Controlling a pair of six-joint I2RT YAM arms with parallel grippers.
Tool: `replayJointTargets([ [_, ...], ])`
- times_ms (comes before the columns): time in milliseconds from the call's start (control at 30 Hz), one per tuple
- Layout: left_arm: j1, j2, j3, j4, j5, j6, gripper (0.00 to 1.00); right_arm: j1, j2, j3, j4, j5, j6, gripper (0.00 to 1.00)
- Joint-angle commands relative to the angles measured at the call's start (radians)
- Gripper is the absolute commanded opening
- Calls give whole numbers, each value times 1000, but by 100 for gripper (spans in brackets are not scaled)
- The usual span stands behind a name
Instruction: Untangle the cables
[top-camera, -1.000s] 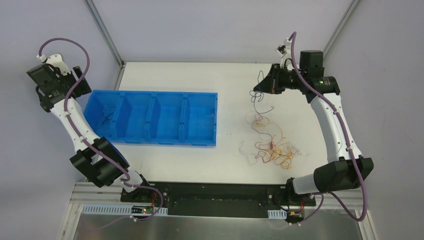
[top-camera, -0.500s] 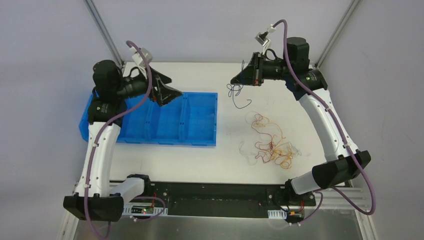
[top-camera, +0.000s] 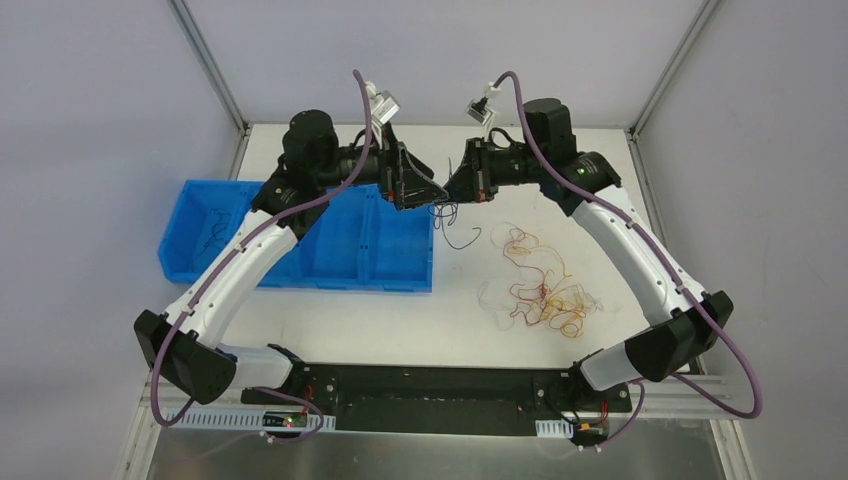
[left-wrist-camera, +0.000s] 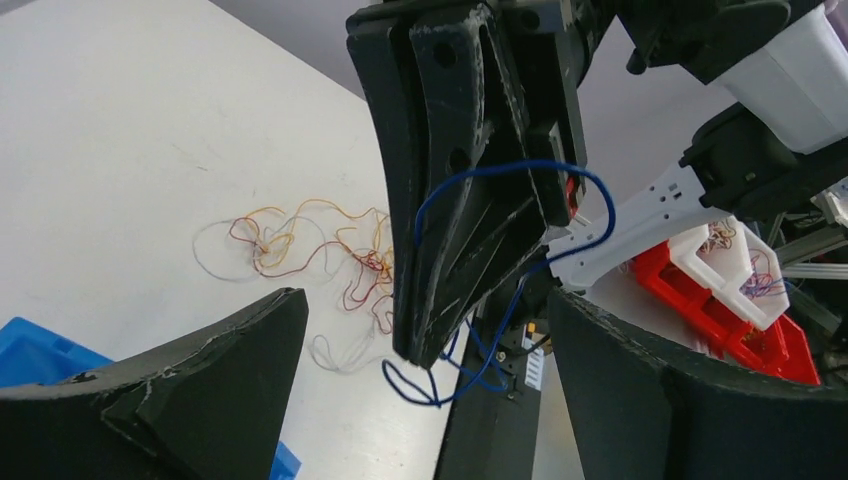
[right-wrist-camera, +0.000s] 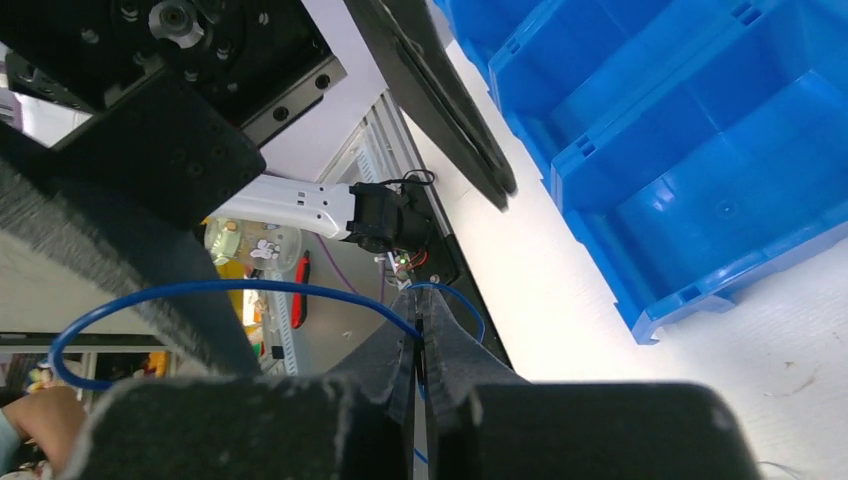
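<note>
My right gripper (top-camera: 452, 190) is shut on a thin dark blue cable (top-camera: 456, 226) and holds it in the air above the table, just right of the blue bin. The cable loops out of the closed jaws in the right wrist view (right-wrist-camera: 230, 290) and dangles below them in the left wrist view (left-wrist-camera: 440, 390). My left gripper (top-camera: 422, 190) is open, tip to tip with the right one. Its two fingers (left-wrist-camera: 200, 390) straddle the right gripper's shut fingers (left-wrist-camera: 460, 230) without touching the cable. A tangle of red, orange, yellow and white cables (top-camera: 545, 285) lies on the table to the right.
A blue bin with several compartments (top-camera: 300, 235) stands left of centre, with a thin dark wire (top-camera: 213, 235) in its leftmost compartment. The bin also shows in the right wrist view (right-wrist-camera: 680, 150). Both arms arch over the middle of the table.
My left arm swung right from the bin's left end to the table's middle. My right gripper carried the blue cable left, away from the tangle, until the two grippers met.
</note>
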Motion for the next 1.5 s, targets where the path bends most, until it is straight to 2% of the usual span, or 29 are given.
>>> replayJointTargets([
  [0,-46,18,55,117,-100,-110,94,38,-2,5,5,64,-49,0],
  [233,-77,51,66,155,-111,-132,95,64,6,-15,9,63,-56,0],
  [267,-77,52,67,158,-118,-131,92,65,5,-16,9,57,-54,0],
  [333,-76,52,71,160,-145,-129,79,65,-1,-22,9,46,-50,0],
  [500,-77,57,91,209,-134,-159,57,66,-16,-59,18,18,-41,0],
  [600,-76,57,88,232,-109,-172,34,66,-17,-62,29,13,-34,0],
  [700,-75,52,85,241,-88,-178,2,64,-21,-64,30,6,-34,0],
  [800,-63,43,88,236,-78,-178,0,58,-24,-71,30,-1,-30,0],
  [900,-22,34,109,229,-92,-185,0,44,-34,-97,19,-9,-32,9],
  [1067,118,46,234,226,-122,-256,0,14,-72,-220,-55,-5,-143,13],
  [1167,203,55,310,186,-142,-249,0,4,-89,-268,-99,-2,-205,20],
  [1367,384,36,394,-12,-193,-165,0,-33,-111,-285,-174,25,-289,21],
  [1467,511,23,443,-162,-237,-85,0,-83,-122,-286,-216,36,-323,28],
])
